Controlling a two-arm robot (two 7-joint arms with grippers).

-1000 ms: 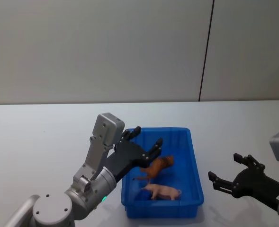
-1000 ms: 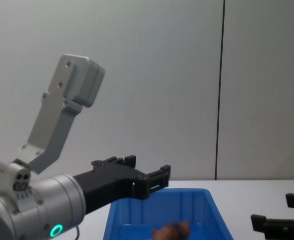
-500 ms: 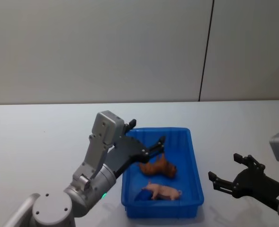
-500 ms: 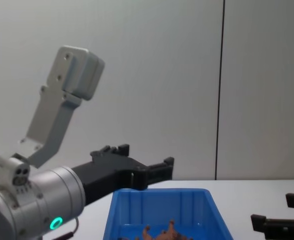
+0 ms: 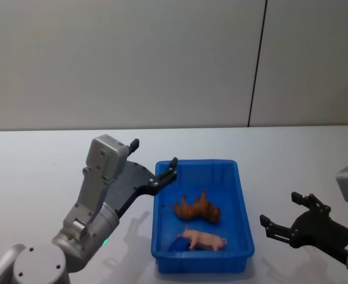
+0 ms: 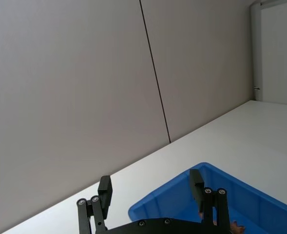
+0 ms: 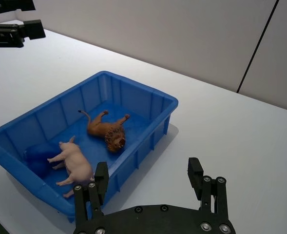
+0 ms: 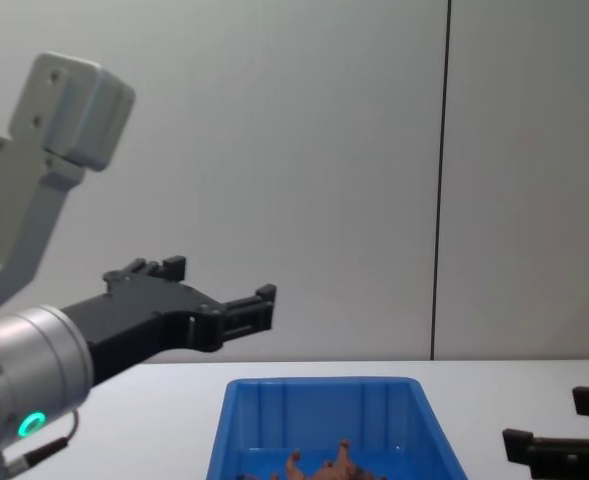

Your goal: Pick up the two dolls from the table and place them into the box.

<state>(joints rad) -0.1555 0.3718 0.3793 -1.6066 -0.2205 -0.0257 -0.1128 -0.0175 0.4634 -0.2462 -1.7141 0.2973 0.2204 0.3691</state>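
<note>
Since both toys already lie inside the box (image 5: 243,220), little can go wrong with them; the likelier trouble is the left gripper (image 5: 152,164), which hangs with its fingers spread, holding nothing, just off the box's rear-left corner, and could clip the rim and shove the light bin across the table (image 5: 44,171) if it drops on its way out.

The table is a smooth, matte white slab. The box sits near its front edge, a bright blue rectangular plastic bin with a rounded rim and ribbed inner walls, glossy and probably slippery underneath. The right gripper (image 5: 290,218) rests parked by the table's front-right corner, fingers apart and empty, black and angular.

The lion (image 7: 107,134) is orange-brown and lumpy, lying on its side mid-box. The pig (image 7: 74,165) is pale pink and smooth, nearer the front wall, with a blue lump (image 7: 37,156) beside it in the front-left corner.
</note>
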